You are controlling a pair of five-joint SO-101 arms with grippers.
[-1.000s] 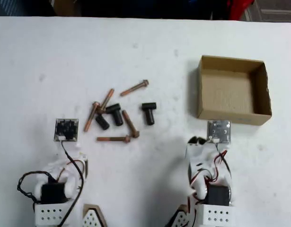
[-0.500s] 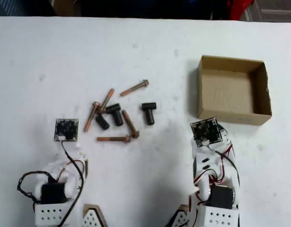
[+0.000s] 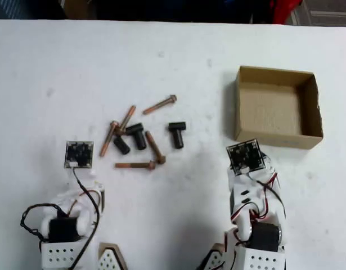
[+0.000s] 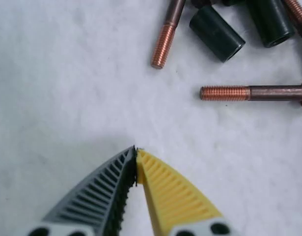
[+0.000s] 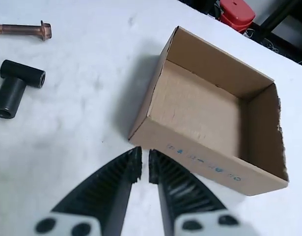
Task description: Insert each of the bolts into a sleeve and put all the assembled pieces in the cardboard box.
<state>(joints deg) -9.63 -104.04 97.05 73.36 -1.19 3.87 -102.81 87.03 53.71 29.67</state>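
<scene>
Left gripper (image 4: pixel 136 152): clenched, tips touching, nothing in it. It hangs low over the table (image 3: pixel 60 56), with the parts pile just ahead and to its right.

Closest to its tips is a bolt (image 4: pixel 254 92) lying crosswise, threaded end toward the gripper. Past that are a second bolt (image 4: pixel 168 34) and a black sleeve (image 4: pixel 217 33), bore facing the tool.

Right gripper (image 5: pixel 141 160): jaws all but closed, a thin slit between them, empty. The cardboard box (image 5: pixel 205 162) sits right in front of it, near wall close to the tips and nothing inside. Two more sleeves lie well off to its left, with a bolt (image 5: pixel 20 29) beyond.

No assemblies done yet, by the look of it.

Risks as I see them:
- Both tools need to open before any descent. Going down clenched just shoves parts around.
- The pile is tight, with bolts and sleeves touching or crossing. A pinch on one likely drags its neighbour.
- Bolts are round and on their sides, so an off-centre grip rolls them away.
- Sleeves lie flat. Insertion needs one held steady and lined up with the bolt, or the threads catch on the rim.
- I count five bolts and five sleeves from above, so no mismatch.
- The right tool is close to the box wall, and a swing right could nudge it.
</scene>
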